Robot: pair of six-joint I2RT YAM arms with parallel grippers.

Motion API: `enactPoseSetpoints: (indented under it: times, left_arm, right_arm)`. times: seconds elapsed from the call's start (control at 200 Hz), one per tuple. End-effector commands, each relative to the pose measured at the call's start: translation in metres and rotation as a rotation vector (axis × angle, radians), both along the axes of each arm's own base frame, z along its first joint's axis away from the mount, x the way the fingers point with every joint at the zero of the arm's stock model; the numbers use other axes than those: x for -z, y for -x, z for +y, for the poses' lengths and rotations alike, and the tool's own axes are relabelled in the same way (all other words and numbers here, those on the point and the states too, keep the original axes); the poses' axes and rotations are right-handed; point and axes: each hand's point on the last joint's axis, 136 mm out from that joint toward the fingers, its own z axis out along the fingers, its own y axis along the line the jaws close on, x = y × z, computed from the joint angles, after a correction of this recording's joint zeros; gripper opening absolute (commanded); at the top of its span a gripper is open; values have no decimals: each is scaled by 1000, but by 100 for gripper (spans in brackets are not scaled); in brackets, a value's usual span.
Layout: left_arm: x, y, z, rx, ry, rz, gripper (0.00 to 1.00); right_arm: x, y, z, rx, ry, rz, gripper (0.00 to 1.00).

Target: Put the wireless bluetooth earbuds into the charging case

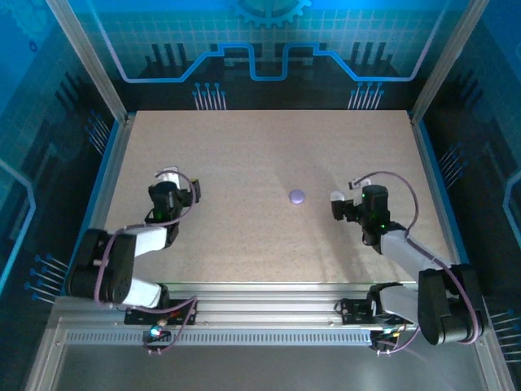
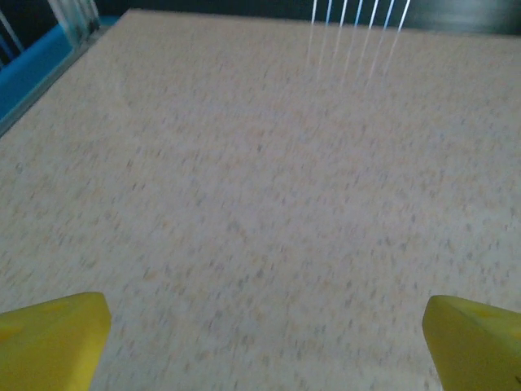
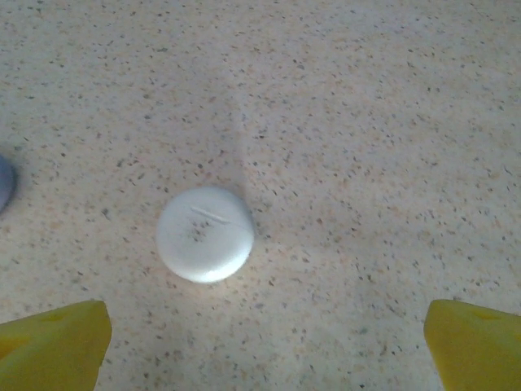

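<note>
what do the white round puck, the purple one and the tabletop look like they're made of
White puck: probably moulded plastic, smooth and matte, with a faint line on its top. Purple puck: likely plastic too, uniform colour; too small to judge its finish. Tabletop: beige with dark speckles, flat and matte, perhaps laminate.

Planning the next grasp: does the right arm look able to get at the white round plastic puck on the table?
Probably yes. The right claw stands open, and the white round plastic puck lies on bare speckled table just ahead of it, left of centre, with nothing between.
</note>
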Motion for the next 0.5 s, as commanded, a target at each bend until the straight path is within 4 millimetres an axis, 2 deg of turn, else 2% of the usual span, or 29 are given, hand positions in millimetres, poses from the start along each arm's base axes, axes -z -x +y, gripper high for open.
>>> enactPoseSetpoints:
  times: [0.0,0.035,0.105,0.18,0.29,0.43,0.495]
  left_arm:
    - [-5,-8,-4,48,-12,-103,99]
    - [-3,-6,-4,51,8,-75,99]
    - [-8,-4,1,46,19,-137,99]
    - [-8,-1,3,50,37,-146,99]
    - [-4,-8,5,43,49,-100,99]
    - [-4,-8,5,43,46,-98,99]
    - [-4,-8,4,45,45,-98,99]
  right_arm:
    - [-38,-17,-8,34,-5,-226,100]
    - [-41,-19,-9,36,-4,-253,100]
    - [-44,-24,-8,31,-13,-274,100]
    - [-42,-32,-3,3,-19,-259,100]
    - [-41,-46,4,-25,-27,-260,100]
    - [-39,-61,13,-81,-16,-270,100]
    - [-32,-67,13,-81,-11,-258,100]
